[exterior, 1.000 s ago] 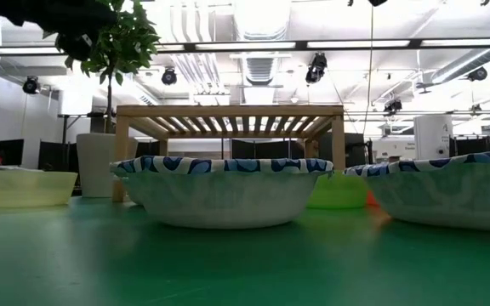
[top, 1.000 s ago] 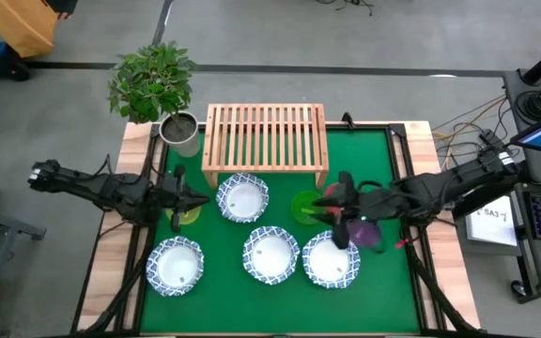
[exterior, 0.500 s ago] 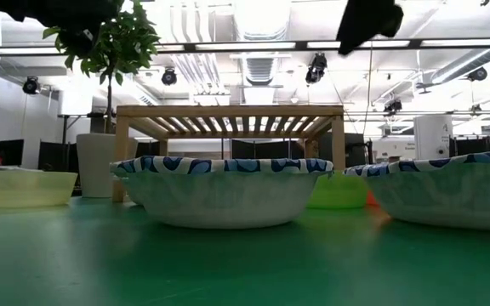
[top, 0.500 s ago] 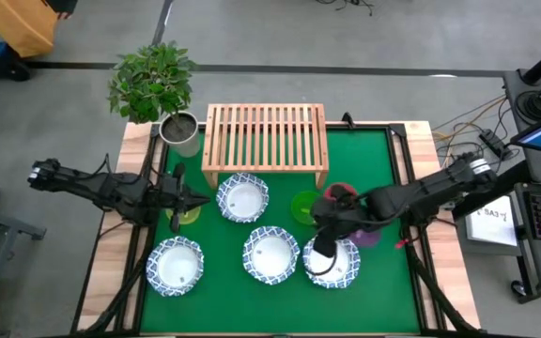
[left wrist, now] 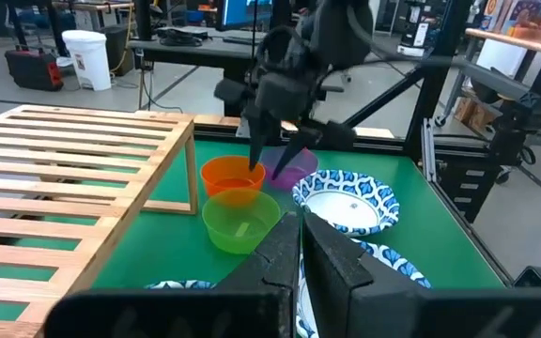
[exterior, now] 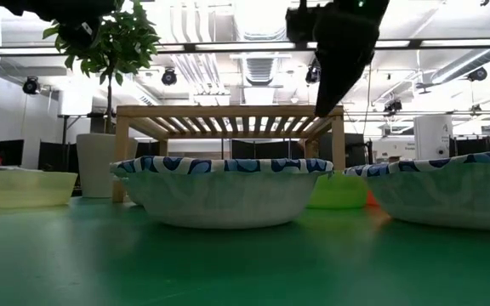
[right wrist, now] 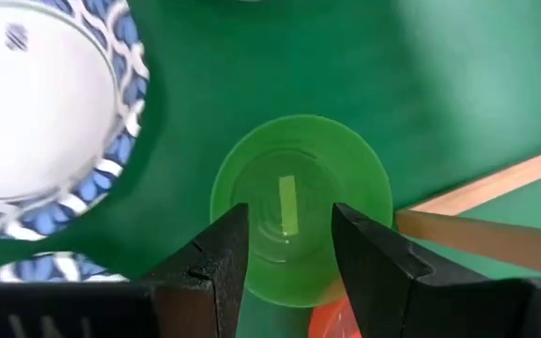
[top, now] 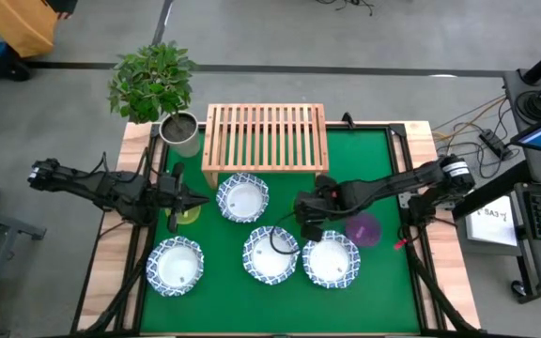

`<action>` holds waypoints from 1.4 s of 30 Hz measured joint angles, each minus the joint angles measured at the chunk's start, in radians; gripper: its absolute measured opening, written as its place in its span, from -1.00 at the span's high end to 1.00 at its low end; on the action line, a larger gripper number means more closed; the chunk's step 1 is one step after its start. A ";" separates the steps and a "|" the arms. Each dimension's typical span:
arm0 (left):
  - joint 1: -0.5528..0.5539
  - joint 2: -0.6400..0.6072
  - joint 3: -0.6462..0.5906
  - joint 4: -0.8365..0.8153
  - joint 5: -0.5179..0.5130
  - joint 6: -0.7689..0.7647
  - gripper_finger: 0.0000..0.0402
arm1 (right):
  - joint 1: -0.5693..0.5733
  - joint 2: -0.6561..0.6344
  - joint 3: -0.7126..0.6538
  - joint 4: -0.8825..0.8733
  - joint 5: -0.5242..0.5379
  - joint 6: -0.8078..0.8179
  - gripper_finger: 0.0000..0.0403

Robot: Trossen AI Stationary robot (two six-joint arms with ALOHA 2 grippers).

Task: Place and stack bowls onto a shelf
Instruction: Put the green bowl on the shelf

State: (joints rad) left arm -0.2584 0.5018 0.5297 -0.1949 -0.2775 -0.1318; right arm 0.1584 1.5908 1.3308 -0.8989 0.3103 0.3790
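High view: the right gripper (top: 310, 218) hides the green bowl (right wrist: 299, 205) before the shelf (top: 265, 137). Left wrist view: the left gripper (left wrist: 301, 246) is closed, empty. Right wrist view: fingers spread above the green bowl (a pale blank label inside); an orange bowl (right wrist: 338, 321) is cut off.

4 patterned bowls (top: 270, 255) upright before empty shelf (top: 265, 133).

— The shelf (top: 265, 136)? Pale bare wood, matt slats.
— And the green bowl (right wrist: 301, 208)?
— Smooth translucent plastic, slightly glossy. The table (top: 383, 174) wears matt green cloth; the patterned bowls (top: 243, 198) look like matt paper.
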 joint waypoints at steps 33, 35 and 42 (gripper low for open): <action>-0.003 0.049 -0.015 0.000 0.000 -0.092 1.00 | 0.003 0.079 0.005 0.178 -0.120 -0.042 0.10; -0.002 0.056 -0.015 0.000 0.000 -0.092 1.00 | 0.008 0.079 0.005 0.178 -0.123 -0.039 0.02; -0.002 0.058 -0.015 0.001 0.000 -0.091 1.00 | 0.031 0.106 0.002 0.181 -0.135 -0.083 -0.07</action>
State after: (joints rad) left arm -0.2607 0.5601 0.5143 -0.1944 -0.2771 -0.2230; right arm 0.1890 1.6967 1.3327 -0.7176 0.1756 0.2958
